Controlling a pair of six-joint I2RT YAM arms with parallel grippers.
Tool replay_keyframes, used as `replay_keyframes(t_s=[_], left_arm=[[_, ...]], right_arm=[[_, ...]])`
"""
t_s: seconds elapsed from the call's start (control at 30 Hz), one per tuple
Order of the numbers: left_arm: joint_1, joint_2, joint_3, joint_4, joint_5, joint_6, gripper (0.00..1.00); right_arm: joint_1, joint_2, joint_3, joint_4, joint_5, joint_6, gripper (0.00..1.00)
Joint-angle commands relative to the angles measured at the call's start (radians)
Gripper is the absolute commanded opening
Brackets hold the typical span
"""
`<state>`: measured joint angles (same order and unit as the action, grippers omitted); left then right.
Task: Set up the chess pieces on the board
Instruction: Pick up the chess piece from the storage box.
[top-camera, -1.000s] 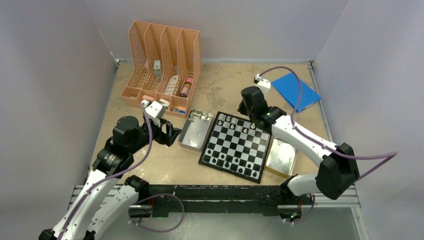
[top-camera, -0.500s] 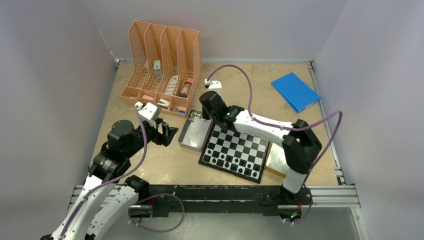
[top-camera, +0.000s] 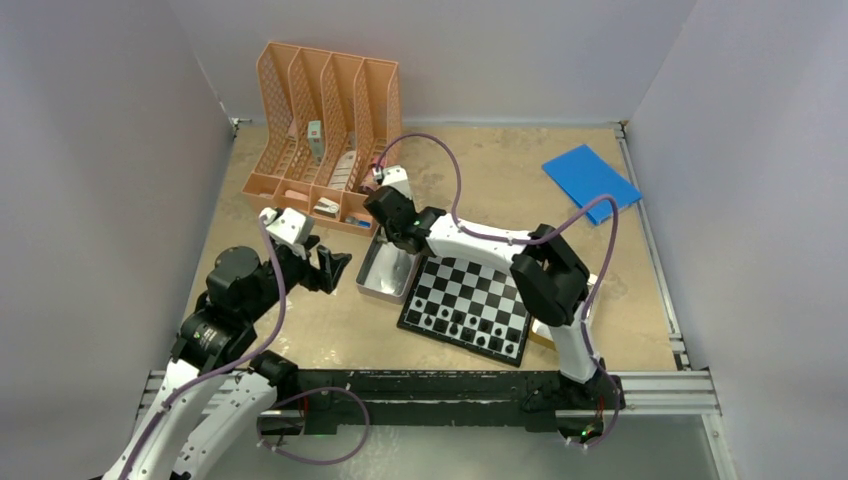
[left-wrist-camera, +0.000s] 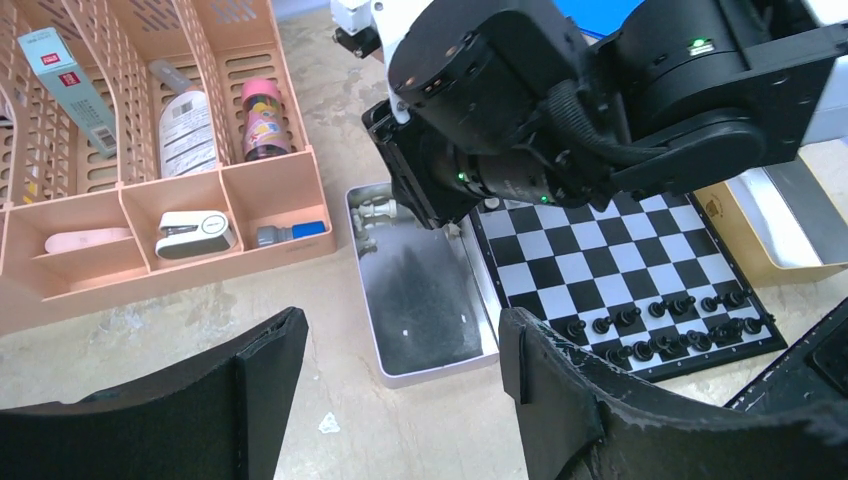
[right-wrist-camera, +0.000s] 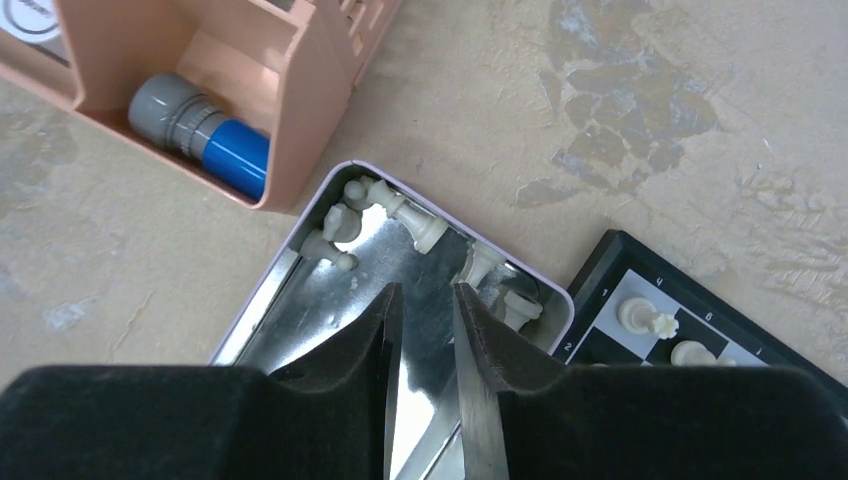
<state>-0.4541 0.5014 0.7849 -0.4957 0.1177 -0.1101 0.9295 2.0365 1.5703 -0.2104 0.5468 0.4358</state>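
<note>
The checkered board lies at mid table, with black pieces on its near rows. It also shows in the left wrist view, black pieces at its near edge. My right gripper hovers over the far end of the open metal tin. In the right wrist view the gripper is slightly open and empty above the tin, with several white pieces lying just beyond its tips. White pieces stand on the board corner. My left gripper is wide open and empty, left of the tin.
A peach desk organizer with small items stands behind the tin. A blue flat pad lies at the far right. A second tin sits right of the board, partly behind the right arm.
My right arm has swung left from the board's far right corner to over the tin's far end. My left gripper has drifted slightly left.
</note>
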Motion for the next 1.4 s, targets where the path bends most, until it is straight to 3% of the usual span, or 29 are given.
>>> replay_keyframes(t_s=[0.0,0.77,1.37], left_arm=[[-0.005,-0.014,0.006,0.031,-0.006,0.017,0.70],[-0.004,-0.004,0.003,0.033,0.013,0.020,0.70],[-0.005,-0.005,0.002,0.034,0.019,0.020,0.70]], right_arm=[[0.005,0.025,0.084,-0.087,0.102,0.065,0.29],[0.005,0.108,0.113,-0.165,0.105,0.288,0.30],[0.004,0.156,0.139,-0.200,0.166,0.328,0.30]])
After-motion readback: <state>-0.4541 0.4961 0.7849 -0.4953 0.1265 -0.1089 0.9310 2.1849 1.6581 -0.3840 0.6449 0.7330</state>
